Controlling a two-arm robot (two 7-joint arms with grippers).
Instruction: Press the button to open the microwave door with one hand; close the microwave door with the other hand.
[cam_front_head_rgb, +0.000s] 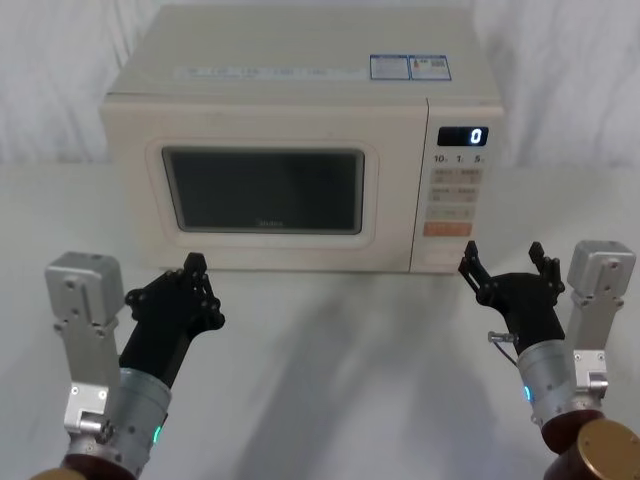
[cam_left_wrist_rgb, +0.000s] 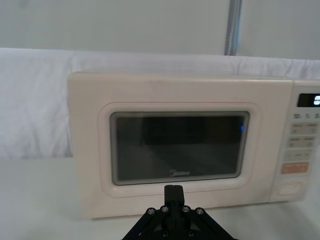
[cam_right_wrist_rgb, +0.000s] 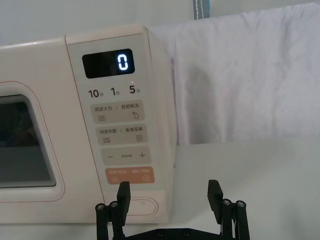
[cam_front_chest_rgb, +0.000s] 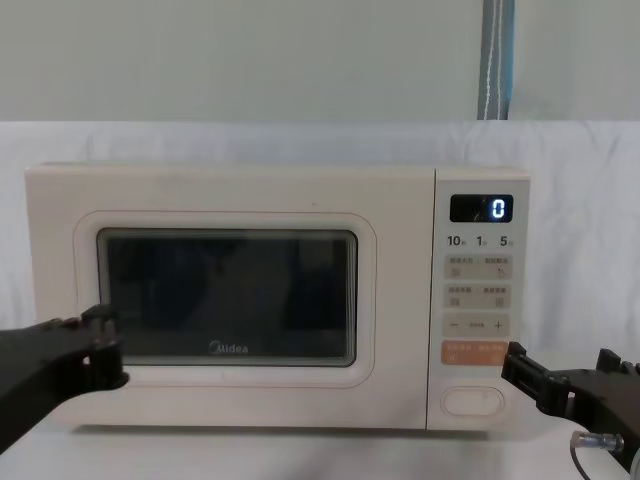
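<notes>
From the head camera I see the microwave door (cam_front_head_rgb: 262, 190) shut, the oven set toward the desk's (cam_front_head_rgb: 330, 370) far edge. My left gripper (cam_front_head_rgb: 197, 268) hovers ahead of the door's lower left corner, fingers together. My right gripper (cam_front_head_rgb: 508, 265) hangs with fingers spread just below the control panel (cam_front_head_rgb: 458, 195).

On the left wrist camera the left gripper (cam_left_wrist_rgb: 173, 192) points at the door (cam_left_wrist_rgb: 175, 145) below the Midea logo, apart from it.

The right wrist camera has the right gripper (cam_right_wrist_rgb: 169, 192) open, its fingers (cam_right_wrist_rgb: 123, 192) framing the button (cam_right_wrist_rgb: 142, 206) at the panel's foot, not touching.

From the chest camera, the button (cam_front_chest_rgb: 472, 400) sits beneath the orange key (cam_front_chest_rgb: 475, 352), with the right gripper (cam_front_chest_rgb: 560, 385) near it
</notes>
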